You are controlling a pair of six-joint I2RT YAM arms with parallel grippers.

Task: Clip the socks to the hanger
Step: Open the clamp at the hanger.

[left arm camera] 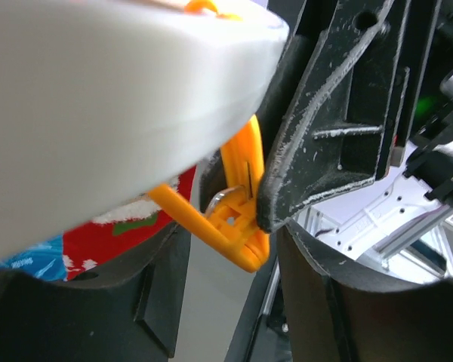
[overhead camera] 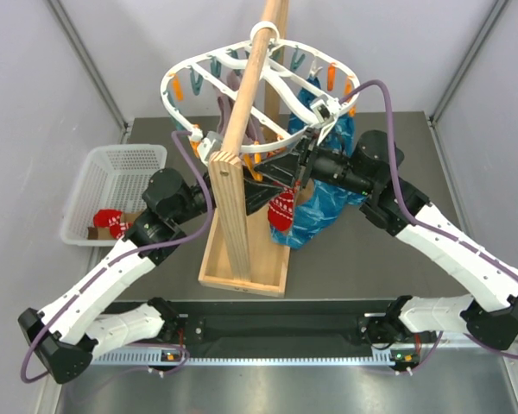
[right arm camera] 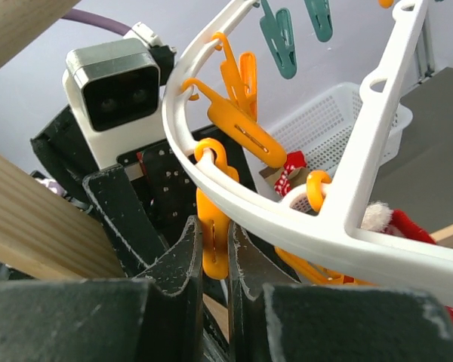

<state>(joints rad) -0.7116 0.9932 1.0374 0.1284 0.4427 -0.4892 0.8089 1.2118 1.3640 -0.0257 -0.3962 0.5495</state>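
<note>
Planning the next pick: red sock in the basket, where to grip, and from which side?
Probably from above: the walls of the basket shut off the sides. The red sock lies crumpled at the near end, so pinch its bunched middle with the end effector, keeping clear of the near wall and the brown piece beside it.

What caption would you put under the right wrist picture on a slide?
Right gripper pinching an orange peg hanging from the white hanger, with the mesh basket behind.

hanger (overhead camera: 194, 63) atop pole stand (overhead camera: 242, 259), tabletop (overhead camera: 371, 267) centre | basket (overhead camera: 112, 155) left, sock (overhead camera: 110, 222) inside | bag (overhead camera: 324, 203) right of stand | second sock (overhead camera: 282, 210) below hanger's near rim
</note>
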